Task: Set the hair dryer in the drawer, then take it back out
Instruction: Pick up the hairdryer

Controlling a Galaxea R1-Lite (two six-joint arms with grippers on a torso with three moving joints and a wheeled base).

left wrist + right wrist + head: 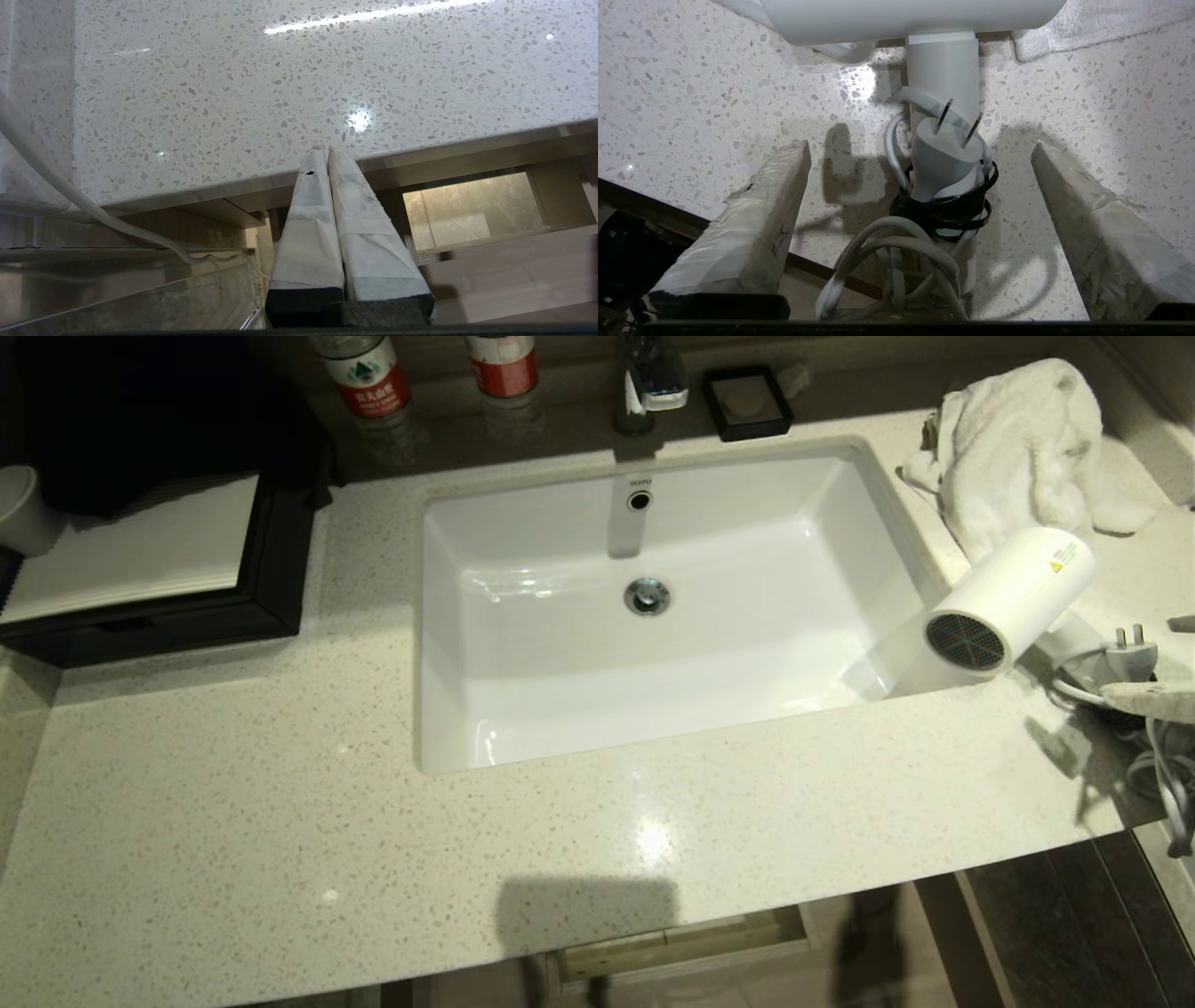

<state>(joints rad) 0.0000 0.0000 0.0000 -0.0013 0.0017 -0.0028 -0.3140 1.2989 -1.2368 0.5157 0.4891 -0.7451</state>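
One wide speckled tabletop (280, 803) fills the head view, with a white sink (653, 616) sunk in its middle. Below its front edge a strip of the drawer (681, 947) shows, pulled a little way out. At the far right the dryer (1013, 602) rests on the tabletop between the sink and a towel (1018, 448), its grille facing the front, handle and bundled cord (896, 261) trailing toward the edge, the plug (945, 158) strapped on top. The right gripper (920, 154) hangs low over that bundle, jaws spread wide to either side of the plug and cord, touching neither. The left gripper (327, 154) is parked just in front of the tabletop's edge, jaws pressed together on nothing. This looks like the approach for the first pick-up: next, the jaws should probably push on to the handle (943, 70), close firmly, and keep the loose cord from snagging.
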